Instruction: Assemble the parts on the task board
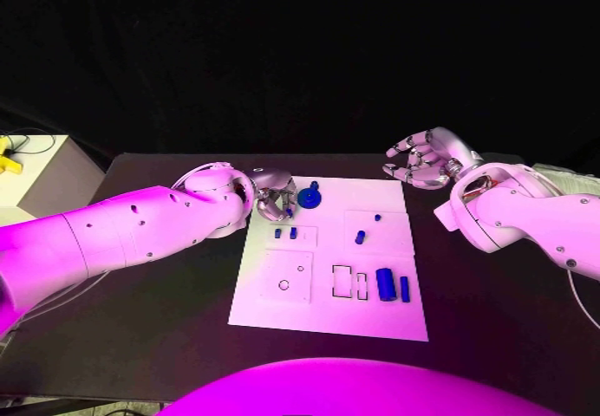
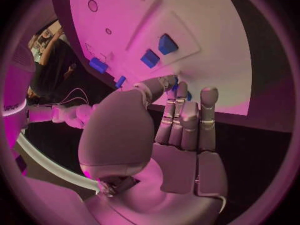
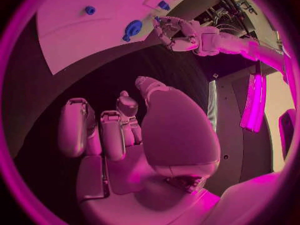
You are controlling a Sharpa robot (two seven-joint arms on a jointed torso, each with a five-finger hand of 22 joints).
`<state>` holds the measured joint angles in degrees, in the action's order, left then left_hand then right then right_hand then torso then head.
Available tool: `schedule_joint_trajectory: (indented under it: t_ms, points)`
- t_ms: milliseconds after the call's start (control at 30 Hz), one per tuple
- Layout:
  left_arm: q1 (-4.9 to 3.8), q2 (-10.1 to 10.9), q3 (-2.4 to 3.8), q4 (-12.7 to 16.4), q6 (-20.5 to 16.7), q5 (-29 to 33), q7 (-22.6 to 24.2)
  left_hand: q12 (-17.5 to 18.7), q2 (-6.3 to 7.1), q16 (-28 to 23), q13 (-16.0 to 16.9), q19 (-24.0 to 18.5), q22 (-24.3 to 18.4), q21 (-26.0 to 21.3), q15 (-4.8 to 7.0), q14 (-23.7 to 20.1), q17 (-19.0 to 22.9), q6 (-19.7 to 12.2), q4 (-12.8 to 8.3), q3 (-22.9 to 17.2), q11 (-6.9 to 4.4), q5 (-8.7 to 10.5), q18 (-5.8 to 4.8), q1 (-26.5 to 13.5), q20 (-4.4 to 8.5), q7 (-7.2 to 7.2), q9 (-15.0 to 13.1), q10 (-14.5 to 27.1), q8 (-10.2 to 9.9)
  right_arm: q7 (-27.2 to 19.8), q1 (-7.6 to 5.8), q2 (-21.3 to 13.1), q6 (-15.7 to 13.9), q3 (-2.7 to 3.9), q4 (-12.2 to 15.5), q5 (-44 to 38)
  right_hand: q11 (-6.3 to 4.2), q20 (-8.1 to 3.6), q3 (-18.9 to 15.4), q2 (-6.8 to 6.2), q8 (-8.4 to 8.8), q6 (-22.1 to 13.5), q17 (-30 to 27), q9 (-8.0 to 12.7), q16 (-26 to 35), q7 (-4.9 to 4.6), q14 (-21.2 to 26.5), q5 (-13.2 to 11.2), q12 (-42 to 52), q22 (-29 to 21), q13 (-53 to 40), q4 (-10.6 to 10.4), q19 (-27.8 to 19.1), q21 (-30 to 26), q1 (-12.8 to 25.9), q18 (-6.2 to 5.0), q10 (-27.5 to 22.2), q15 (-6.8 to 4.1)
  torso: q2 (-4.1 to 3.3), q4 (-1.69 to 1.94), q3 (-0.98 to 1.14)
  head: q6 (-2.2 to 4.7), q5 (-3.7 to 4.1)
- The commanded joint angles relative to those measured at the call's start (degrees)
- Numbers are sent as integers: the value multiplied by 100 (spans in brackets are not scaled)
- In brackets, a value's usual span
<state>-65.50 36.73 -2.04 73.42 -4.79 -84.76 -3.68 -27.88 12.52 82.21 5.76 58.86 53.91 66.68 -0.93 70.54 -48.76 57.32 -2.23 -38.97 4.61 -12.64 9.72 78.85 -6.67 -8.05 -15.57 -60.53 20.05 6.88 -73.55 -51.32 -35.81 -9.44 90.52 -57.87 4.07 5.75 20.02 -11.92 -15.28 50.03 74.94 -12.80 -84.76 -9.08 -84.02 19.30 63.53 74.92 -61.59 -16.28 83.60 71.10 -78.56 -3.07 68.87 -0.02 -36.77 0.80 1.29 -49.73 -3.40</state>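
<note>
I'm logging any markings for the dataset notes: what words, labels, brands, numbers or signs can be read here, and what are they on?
None can be read.
The task board bears only outlined rectangles and small circles, no lettering.
The blue parts carry no visible marks.
The left hand and right hand show no readable label.
A faint dark mark on a white casing at the left wrist view's rim is too blurred to read.

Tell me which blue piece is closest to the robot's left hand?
The small blue piece in its fingers. The round blue disc-shaped part at the board's far edge lies right beside the left hand, while the other blue pieces sit farther down the white board.
</note>
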Motion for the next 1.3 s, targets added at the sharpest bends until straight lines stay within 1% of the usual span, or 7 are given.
schedule_joint_trajectory:
  t_ms: [33,167,300,467,700,1033,1300]
  points:
    - [4,-36,1,-36,51,-80,-29,26,-19,21,-5,-12,-3,-10,-2,15,0,27,-23,-3,4,23,-47,-30,-3,-16,-7,-20,-29,-60,3,4,45,1,4,-50,-6,-31,18,-15,-32,-23,593,5,34,-2,-348,19,-31,545,5,-3,-13,-23,19,-82,19,-37,1,-2,6,-2,-4]
    - [17,-77,-5,-94,55,-91,-30,35,-21,20,-6,-19,-8,-14,-3,11,8,25,-23,-4,6,23,-44,-31,-3,-18,-7,-20,-36,-55,3,4,42,1,7,-58,-6,-31,18,-15,-32,-23,593,5,34,-2,-348,19,-31,545,5,-3,-13,-23,19,-82,19,-37,2,-1,8,-9,-5]
    - [34,-128,-10,-149,76,-123,-31,39,-21,19,-7,-17,-5,-11,-4,8,14,24,-24,-5,7,24,-45,-30,-2,-20,-7,-19,-39,-47,4,4,48,1,6,-68,-7,-32,30,-19,-35,-23,588,5,39,-1,-347,21,-33,542,14,-2,-13,-30,23,-83,24,-38,0,-4,0,-5,-20]
    - [41,-157,-15,-163,128,-136,-30,44,-21,18,-7,-21,-8,-14,-5,7,15,23,-25,-5,8,24,-44,-30,-2,-21,-8,-19,-42,-44,4,0,53,1,11,-71,-7,-32,30,-19,-35,-23,588,5,39,-1,-347,21,-33,542,14,-2,-13,-30,23,-83,24,-38,-2,-5,3,-16,-20]
    - [43,-137,-19,-121,208,-122,-32,47,-23,19,-7,-11,5,-5,-5,8,10,25,-26,-6,8,25,-48,-28,-3,-21,-8,-22,-44,-41,4,-5,56,1,11,-73,-7,-33,34,-19,-36,-22,589,5,39,-1,-347,21,-30,542,15,-4,-12,-32,27,-82,29,-38,2,6,5,-27,-8]
    - [44,-111,-26,-84,252,-118,-67,32,-44,63,36,33,82,48,17,70,-107,131,-48,47,-32,47,-62,-23,0,10,-47,-159,-36,-42,6,-5,54,0,5,-73,-7,-33,34,-19,-36,-22,589,5,39,-1,-347,21,-30,542,15,-4,-12,-32,27,-82,29,-38,2,0,-1,-27,-3]
    - [44,-91,-28,-81,164,-136,-108,-7,-44,91,77,57,119,74,35,109,-180,170,-66,89,-57,51,-68,-17,13,27,-67,-216,-36,-40,8,-5,52,0,-1,-73,-7,-33,34,-19,-36,-22,589,5,39,-1,-347,21,-30,542,15,-4,-12,-32,27,-82,29,-38,0,6,-2,-27,1]
